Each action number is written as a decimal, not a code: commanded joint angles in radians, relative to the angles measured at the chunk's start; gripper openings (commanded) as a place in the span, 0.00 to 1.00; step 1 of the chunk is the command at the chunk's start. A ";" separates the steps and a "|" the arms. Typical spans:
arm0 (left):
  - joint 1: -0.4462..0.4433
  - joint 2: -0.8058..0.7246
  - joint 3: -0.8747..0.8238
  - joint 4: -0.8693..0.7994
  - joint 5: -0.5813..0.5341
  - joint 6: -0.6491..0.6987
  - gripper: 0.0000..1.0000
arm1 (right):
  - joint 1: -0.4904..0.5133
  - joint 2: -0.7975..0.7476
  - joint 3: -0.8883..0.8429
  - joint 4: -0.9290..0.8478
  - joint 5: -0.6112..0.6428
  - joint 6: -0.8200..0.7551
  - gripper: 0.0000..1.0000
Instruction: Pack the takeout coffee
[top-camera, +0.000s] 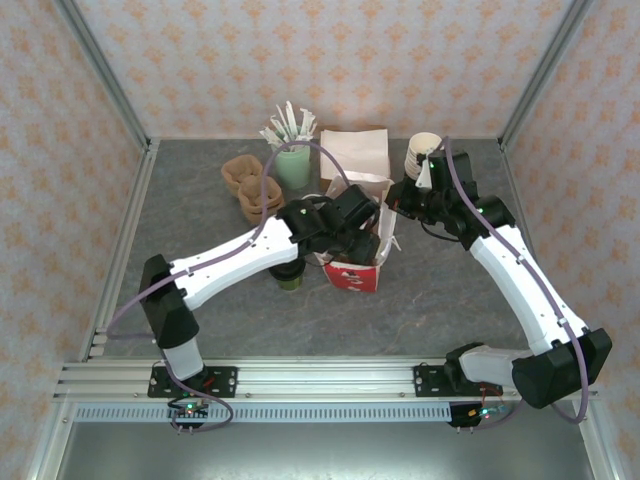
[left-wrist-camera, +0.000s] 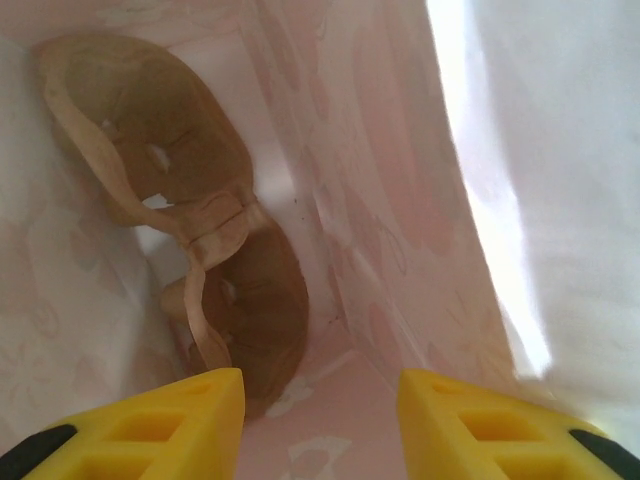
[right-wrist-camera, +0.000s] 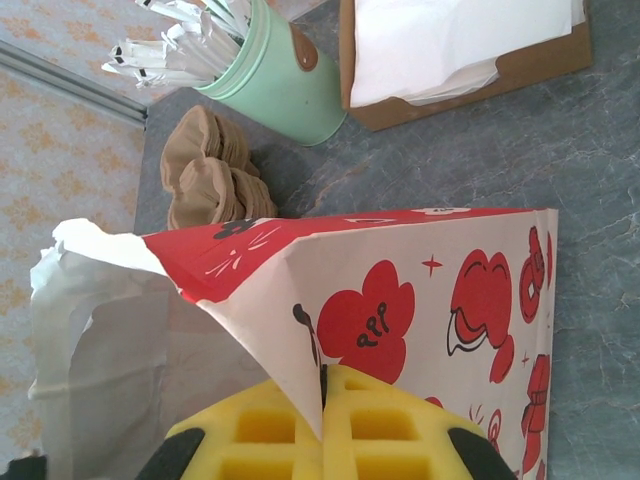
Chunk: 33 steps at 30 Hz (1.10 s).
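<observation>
I have the left gripper (left-wrist-camera: 320, 420) down inside the paper bag (top-camera: 356, 268). Its yellow fingers are apart, with nothing between them but the bag's pale floor. A brown pulp cup carrier (left-wrist-camera: 190, 230) is in the bag too, and it looks to me propped against a side wall rather than lying flat. The right gripper (right-wrist-camera: 322, 425) is clamped on the bag's top edge, pinching the paper so the mouth gapes open. The takeout coffee (top-camera: 288, 277) is not packed yet. It stands on the table (top-camera: 200, 230) just beside the bag, on the bag's left, partly under my left forearm (top-camera: 235, 258).

If the carrier really is tilted, I'd nudge it flat first, because otherwise the cup gets no level well to sit in. Then I'd bring the left gripper straight up out of the mouth, fingers clear of the paper walls so the bag isn't dragged or tipped. The right-hand pinch needs to be firm throughout.

The forearm is close to the cup, so a sideways swing could knock it over. I'd take the cup around its olive sides below the lid, never by the lid, which might pop off. It should go in upright.
</observation>
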 joint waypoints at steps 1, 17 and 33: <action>-0.004 0.058 0.070 -0.099 -0.052 -0.020 0.45 | 0.007 -0.030 -0.011 0.040 -0.034 0.009 0.00; 0.044 0.172 0.098 -0.166 -0.091 -0.113 0.47 | 0.006 -0.087 -0.065 0.035 -0.047 0.005 0.00; 0.050 0.307 0.153 -0.154 -0.092 -0.132 0.69 | 0.006 -0.068 -0.079 0.047 -0.069 0.005 0.00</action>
